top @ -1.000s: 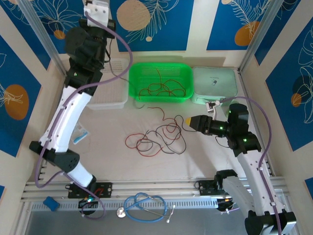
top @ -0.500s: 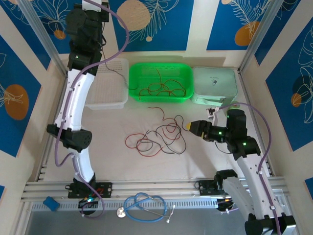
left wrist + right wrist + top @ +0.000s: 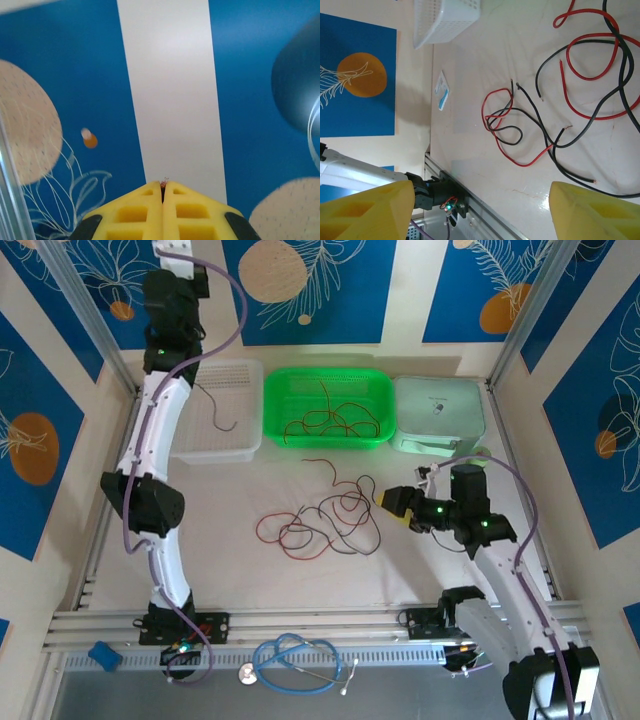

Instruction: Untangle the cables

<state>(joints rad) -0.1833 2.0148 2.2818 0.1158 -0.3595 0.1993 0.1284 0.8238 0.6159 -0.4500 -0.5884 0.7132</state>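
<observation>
From above, the cables (image 3: 330,512) lie tangled mid-worktop (image 3: 230,560), more in the green basket (image 3: 325,373); light, limp and springy, they look best taken by a loose end. Left wrist: the left gripper (image 3: 163,186) has its jaws pinched shut on a wire tip (image 3: 163,180). Right wrist: the right gripper (image 3: 482,195) holds its jaws wide and empty, the tangle unobstructed below.

A white table (image 3: 240,570) with a soft cloth look. In the middle, flat on it, a messy loose heap of red and black cables (image 3: 325,523). Along the far edge, three things in a row: white basket (image 3: 225,450) left, green basket (image 3: 330,443) middle, pale green box (image 3: 440,415) right. Near the left side, a small blue and white packet (image 3: 442,90).
</observation>
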